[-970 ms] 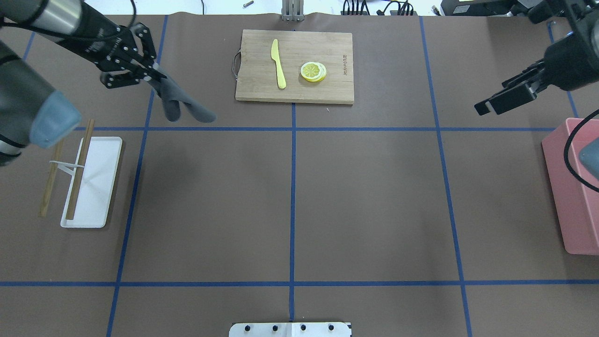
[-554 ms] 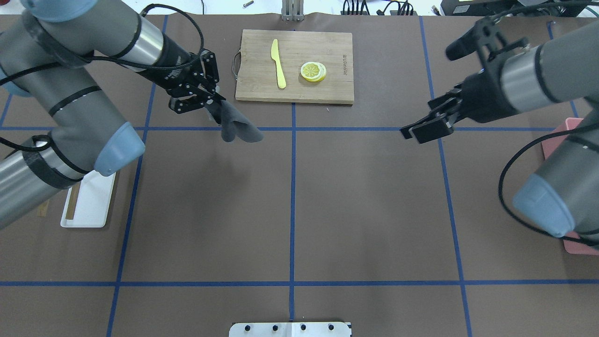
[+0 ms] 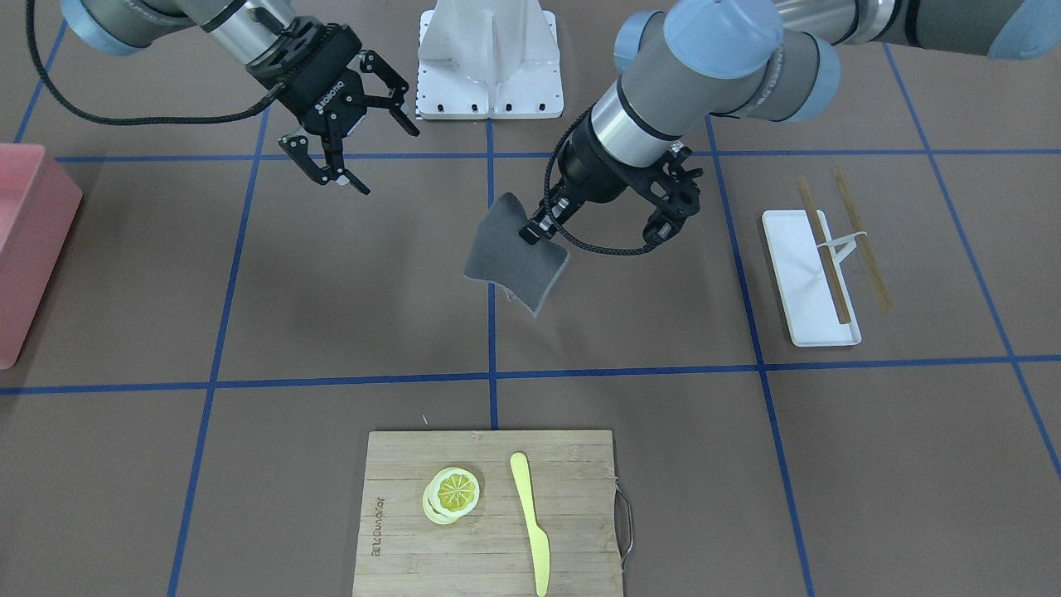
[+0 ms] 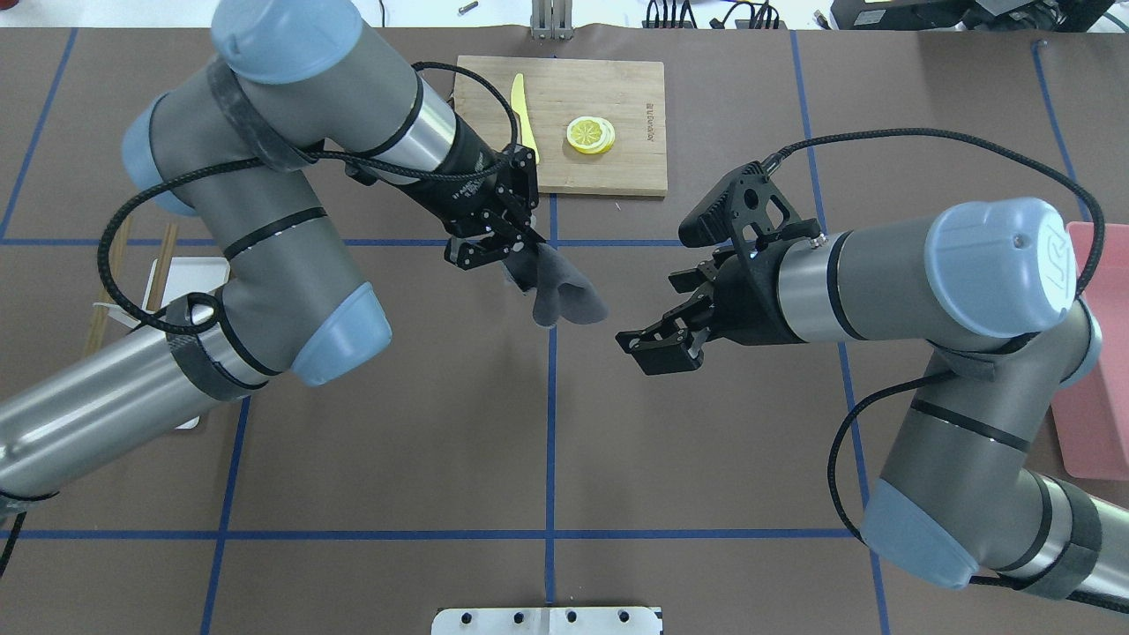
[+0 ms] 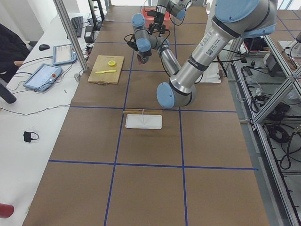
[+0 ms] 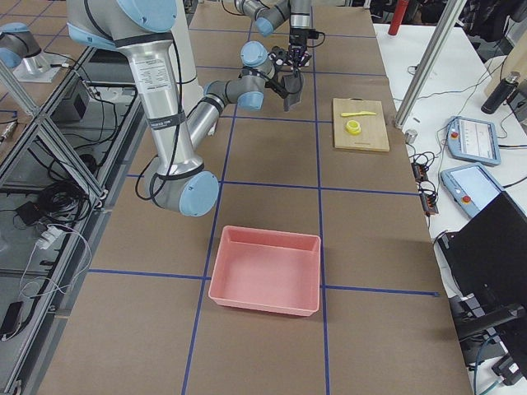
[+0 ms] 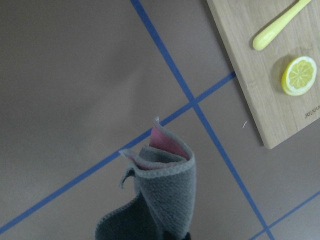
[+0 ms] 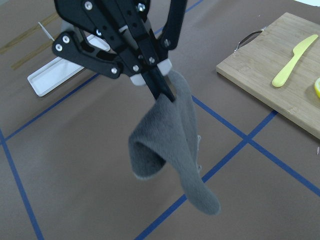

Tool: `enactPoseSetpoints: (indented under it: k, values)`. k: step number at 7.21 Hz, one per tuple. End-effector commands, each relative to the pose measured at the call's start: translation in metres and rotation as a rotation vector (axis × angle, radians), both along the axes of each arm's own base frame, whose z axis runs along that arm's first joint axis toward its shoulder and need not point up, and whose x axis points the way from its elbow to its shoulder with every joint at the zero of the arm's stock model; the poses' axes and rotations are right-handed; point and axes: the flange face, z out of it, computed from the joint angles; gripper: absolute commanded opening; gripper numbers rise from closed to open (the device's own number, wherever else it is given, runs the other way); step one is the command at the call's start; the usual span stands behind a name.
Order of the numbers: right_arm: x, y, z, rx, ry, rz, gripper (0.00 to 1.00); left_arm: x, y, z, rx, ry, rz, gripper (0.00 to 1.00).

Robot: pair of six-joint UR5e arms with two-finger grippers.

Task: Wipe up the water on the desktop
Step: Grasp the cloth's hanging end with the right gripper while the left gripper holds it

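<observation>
Holding a grey cloth above the middle of the desktop, ready for handing to the right gripper.
The cloth (image 4: 564, 298) is pinched at its top edge by the tightly closed jaws of the left gripper (image 4: 527, 250) and is hung clear of the desktop (image 4: 397, 441) (no water can be made out on it), probably so the right gripper can take it. The right gripper (image 4: 660, 317) is held just beside the cloth, jaws spread wide, empty and touching nothing.
</observation>
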Motion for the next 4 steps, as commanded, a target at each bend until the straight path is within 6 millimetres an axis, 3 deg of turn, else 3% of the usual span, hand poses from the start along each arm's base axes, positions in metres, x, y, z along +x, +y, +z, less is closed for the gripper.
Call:
enactPoseSetpoints:
  k: [1,3,4]
  values:
    - [-0.005,0.004,-0.001,0.002,-0.002,-0.004,1.00,0.026,0.024,-0.026,-0.030,0.025,0.041,0.00]
    - [-0.005,0.004,0.000,0.001,0.000,-0.004,0.99,0.025,0.030,-0.035,-0.037,0.038,0.047,0.00]
    - [-0.006,0.004,0.001,-0.001,0.002,-0.006,0.91,0.025,0.031,-0.038,-0.035,0.043,0.052,0.00]
